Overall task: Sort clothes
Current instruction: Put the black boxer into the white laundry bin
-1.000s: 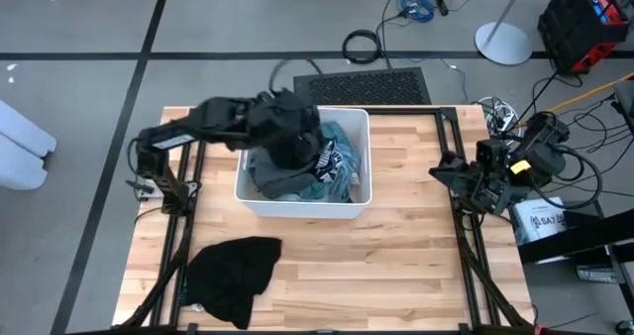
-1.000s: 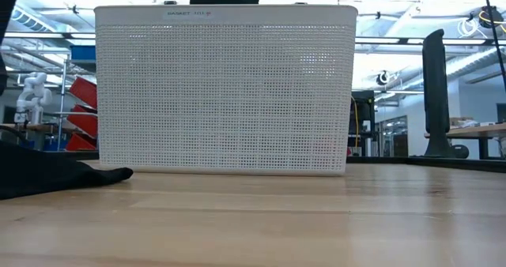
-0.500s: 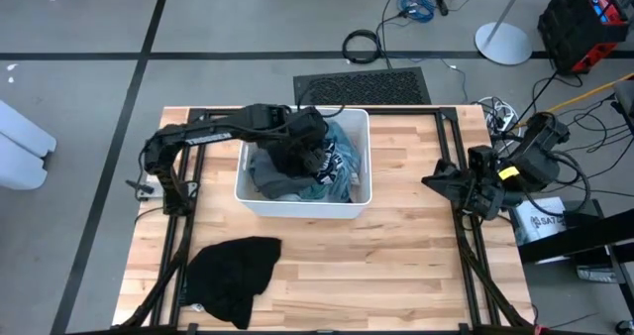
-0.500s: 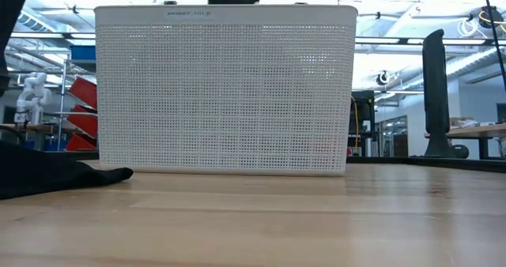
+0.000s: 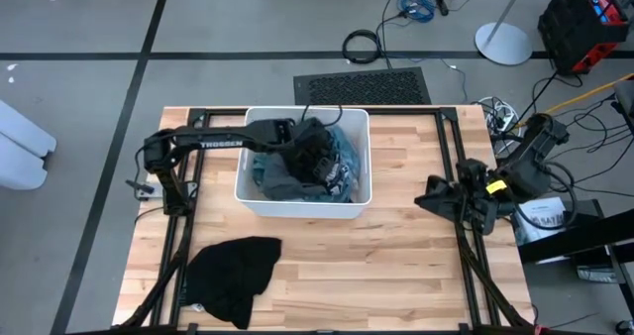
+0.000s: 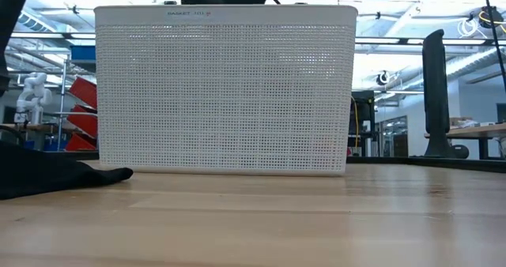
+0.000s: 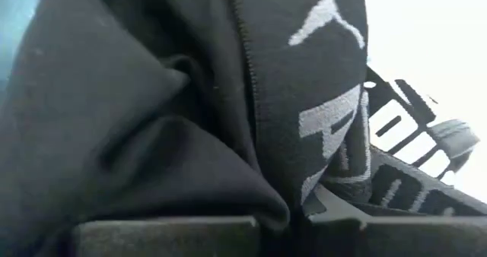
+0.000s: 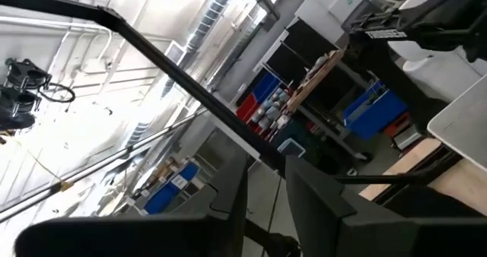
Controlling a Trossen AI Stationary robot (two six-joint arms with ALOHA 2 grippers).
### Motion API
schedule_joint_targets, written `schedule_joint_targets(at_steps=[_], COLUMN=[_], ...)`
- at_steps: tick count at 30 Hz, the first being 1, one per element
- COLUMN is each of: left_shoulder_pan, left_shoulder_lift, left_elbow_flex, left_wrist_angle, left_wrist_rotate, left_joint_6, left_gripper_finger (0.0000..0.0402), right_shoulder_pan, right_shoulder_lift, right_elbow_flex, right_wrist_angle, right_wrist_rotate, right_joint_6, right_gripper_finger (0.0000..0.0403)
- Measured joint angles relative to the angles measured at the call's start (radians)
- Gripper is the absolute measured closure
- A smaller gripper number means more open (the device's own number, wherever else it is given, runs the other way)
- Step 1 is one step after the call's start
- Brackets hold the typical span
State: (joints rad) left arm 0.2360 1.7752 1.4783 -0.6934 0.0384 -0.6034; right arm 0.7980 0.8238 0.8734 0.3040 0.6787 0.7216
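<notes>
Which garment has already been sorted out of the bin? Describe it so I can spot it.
On the light wooden table, look at the near-left corner, in front of the white rectangular plastic bin. The crumpled black fabric garment lies there alone; every other garment is heaped inside the bin.

Mixed clothes [image 5: 332, 167] heaped in a crumpled pile right under and around the left claw [image 5: 315, 159], which is shut and buried in them: dark grey folds, teal and light blue showing on the far side. Pressed against that claw, a black garment [image 7: 228, 112] with white printed letters. Black garment [image 5: 234, 276] lies bunched flat on the worktop, well apart from both claws.
</notes>
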Motion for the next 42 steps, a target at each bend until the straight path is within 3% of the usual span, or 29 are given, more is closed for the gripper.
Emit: schedule_joint_targets(at_steps=[7, 16, 27, 33, 42], left_shoulder_pan=[-0.036, -0.067, -0.05, -0.016, 0.014], left_shoulder_lift=[0.0, 0.0, -0.055, -0.105, -0.182], left_elbow_flex=[-0.059, -0.055, 0.034, 0.107, 0.216], left_wrist_angle=[0.046, 0.062, 0.047, -0.044, -0.159], left_wrist_rotate=[0.127, 0.155, 0.212, 0.214, 0.221], left_joint_6=[-0.018, 0.037, 0.173, 0.217, 0.165], left_gripper_finger=[0.0383, 0.0312, 0.0237, 0.0231, 0.0231], right_shoulder_pan=[0.002, 0.002, 0.002, 0.002, 0.002], right_shoulder_lift=[0.004, 0.004, 0.004, 0.004, 0.004], right_elbow_flex=[0.0, 0.0, 0.0, 0.0, 0.0], right_wrist_angle=[0.002, 0.006, 0.005, 0.005, 0.004], right_wrist_rotate=[-0.001, 0.0, -0.004, -0.006, -0.031], right_joint_6=[-0.011, -0.034, -0.053, -0.057, -0.078], right_gripper_finger=[0.0323, 0.0323, 0.0323, 0.0323, 0.0323])
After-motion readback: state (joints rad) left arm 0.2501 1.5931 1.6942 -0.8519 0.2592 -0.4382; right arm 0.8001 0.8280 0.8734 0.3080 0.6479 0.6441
